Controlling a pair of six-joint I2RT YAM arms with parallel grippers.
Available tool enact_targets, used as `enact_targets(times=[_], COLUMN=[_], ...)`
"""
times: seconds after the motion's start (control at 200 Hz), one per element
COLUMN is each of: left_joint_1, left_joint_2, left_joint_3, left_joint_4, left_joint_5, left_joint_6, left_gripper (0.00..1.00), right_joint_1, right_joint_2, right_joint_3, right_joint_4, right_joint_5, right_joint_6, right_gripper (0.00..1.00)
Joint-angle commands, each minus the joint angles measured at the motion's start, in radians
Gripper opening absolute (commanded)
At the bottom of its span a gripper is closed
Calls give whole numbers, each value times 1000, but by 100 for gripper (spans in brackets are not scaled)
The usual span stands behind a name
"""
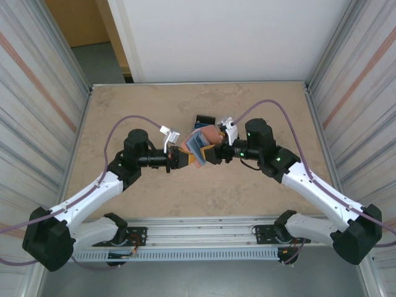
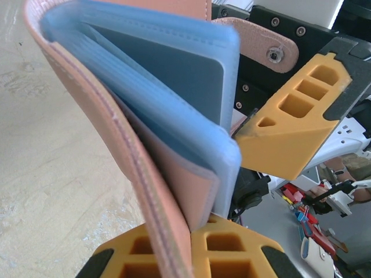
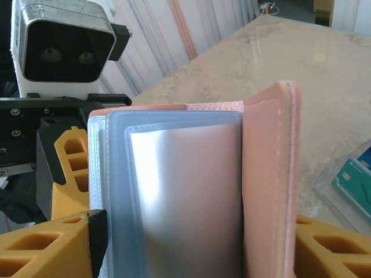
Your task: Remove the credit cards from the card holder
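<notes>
The left gripper (image 1: 184,158) was clamped narrowly on the near edge of the holder (image 1: 199,144). In the left wrist view the salmon, stitched, leather-like cover passed between its orange ribbed fingers (image 2: 232,255). The holder was held above the mottled beige surface (image 1: 136,111), between the two grippers. It was half open in a V, with the blue-grey pockets facing up. In the top view it ran on a diagonal from the left gripper toward the far right. The pockets were smooth, glossy and rounded at the corners, and what they contained could not be made out. A short tab (image 2: 261,49) with a metal snap projected from one edge.

The right gripper (image 1: 213,153) stood wide, with one finger (image 3: 43,255) on each side of the holder. Contact could not be confirmed.

Dark and blue cards (image 1: 204,120) lay flat on the surface just behind the holder. A teal card (image 3: 355,178) in a clear sleeve was cut off at the frame edge.
</notes>
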Motion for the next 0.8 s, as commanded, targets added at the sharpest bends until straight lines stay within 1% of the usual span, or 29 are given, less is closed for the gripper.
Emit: enact_targets(times=[0.0, 0.195, 0.391, 0.616, 0.792], left_joint_1=[-6, -6, -6, -6, -6], left_joint_2=[-27, -29, -28, -34, -35], left_joint_3=[22, 23, 22, 21, 22], left_joint_4=[42, 38, 35, 33, 31], left_joint_5=[31, 28, 24, 22, 24], left_joint_6=[25, 30, 30, 27, 28], left_gripper=[0, 0, 0, 0, 0], right_joint_1=[-9, -9, -11, -11, -6], right_joint_2=[8, 8, -1, 2, 22], right_joint_3=[-14, -13, -21, -19, -14], right_joint_4=[26, 32, 36, 25, 7], right_joint_5=[-19, -34, -61, -46, -4], right_joint_6=[15, 13, 6, 4, -4], right_gripper=[72, 75, 82, 83, 82])
